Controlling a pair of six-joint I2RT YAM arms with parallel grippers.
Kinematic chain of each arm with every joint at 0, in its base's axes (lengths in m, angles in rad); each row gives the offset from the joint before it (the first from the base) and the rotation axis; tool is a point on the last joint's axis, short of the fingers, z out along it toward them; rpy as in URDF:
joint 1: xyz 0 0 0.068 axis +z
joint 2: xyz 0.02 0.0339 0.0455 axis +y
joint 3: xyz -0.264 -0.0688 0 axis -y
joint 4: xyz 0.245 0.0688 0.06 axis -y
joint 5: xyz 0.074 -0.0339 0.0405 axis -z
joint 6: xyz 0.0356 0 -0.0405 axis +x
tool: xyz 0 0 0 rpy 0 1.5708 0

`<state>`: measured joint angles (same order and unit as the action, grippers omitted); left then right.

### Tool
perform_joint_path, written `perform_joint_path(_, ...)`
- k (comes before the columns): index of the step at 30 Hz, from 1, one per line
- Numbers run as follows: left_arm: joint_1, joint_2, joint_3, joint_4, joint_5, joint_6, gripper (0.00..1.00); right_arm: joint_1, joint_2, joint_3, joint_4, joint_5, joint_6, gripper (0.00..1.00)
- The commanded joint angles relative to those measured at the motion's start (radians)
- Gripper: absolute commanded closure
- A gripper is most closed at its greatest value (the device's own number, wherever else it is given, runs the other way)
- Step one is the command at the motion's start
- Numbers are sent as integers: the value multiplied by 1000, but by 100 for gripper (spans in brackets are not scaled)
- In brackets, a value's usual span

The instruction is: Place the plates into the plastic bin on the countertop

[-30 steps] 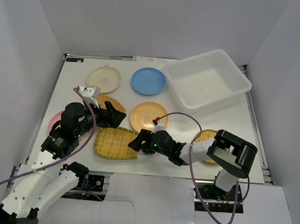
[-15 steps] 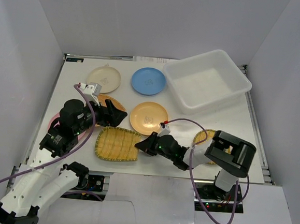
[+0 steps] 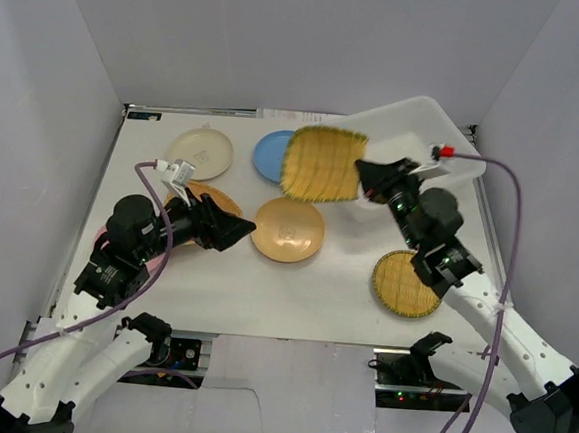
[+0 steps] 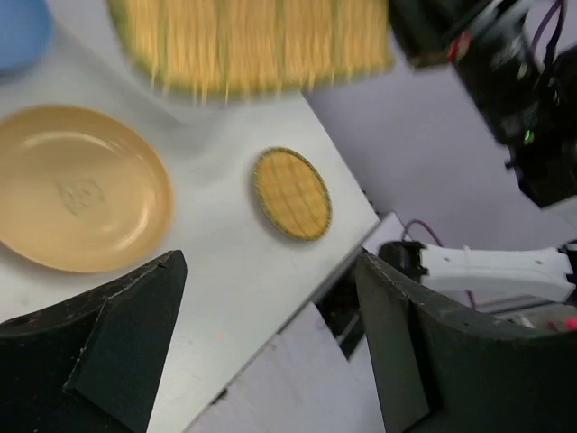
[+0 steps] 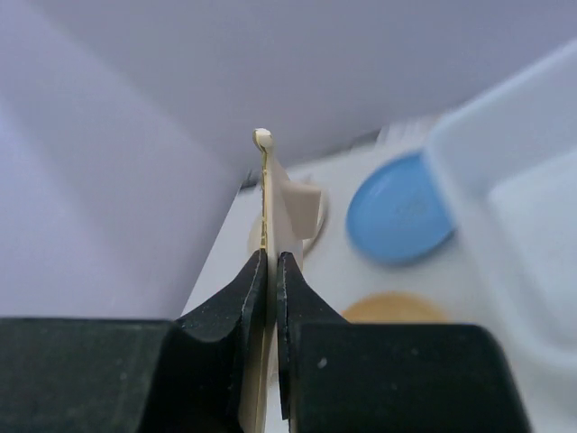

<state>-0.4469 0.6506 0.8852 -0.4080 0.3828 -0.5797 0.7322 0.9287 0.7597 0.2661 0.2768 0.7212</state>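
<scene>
My right gripper [image 3: 365,177] is shut on the edge of the square bamboo tray [image 3: 323,164] and holds it in the air beside the plastic bin [image 3: 417,121]. The right wrist view shows the tray [image 5: 263,198] edge-on between the shut fingers, with the bin [image 5: 523,162] to the right. My left gripper [image 3: 238,231] is open and empty, just left of the orange-yellow plate [image 3: 289,229]. On the countertop [image 3: 313,299] also lie a cream plate [image 3: 200,152], a blue plate [image 3: 270,155] partly hidden by the tray, and a round bamboo tray [image 3: 406,283].
A fan-shaped bamboo tray [image 3: 211,194] and a pink plate [image 3: 106,230] lie mostly hidden under my left arm. Grey walls close in the countertop on three sides. In the left wrist view the orange-yellow plate [image 4: 77,198] and round tray [image 4: 291,193] lie ahead of the open jaws.
My right gripper shut on the square bamboo tray at the front of the countertop and lifted it up and back toward the bin. My left gripper shifted slightly right.
</scene>
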Motion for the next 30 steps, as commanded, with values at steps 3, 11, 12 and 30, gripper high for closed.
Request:
perform_joint_path(3,-1,33,-253,354,303,-288,16,-380,131,327,-110,-178,-146,92)
perform_joint_path(11,-334,272,-241,491,18,-303,15,-715,525,713,-348,-424,-226,92)
perform_joint_path(12,-357,346,-218,497,4,-299,15,-721,550,733,-366,-438,-255,92)
perform_joint_path(30,-670,957,44,497,-321,-236,12,-883,964,849,-533,-634,-351,92)
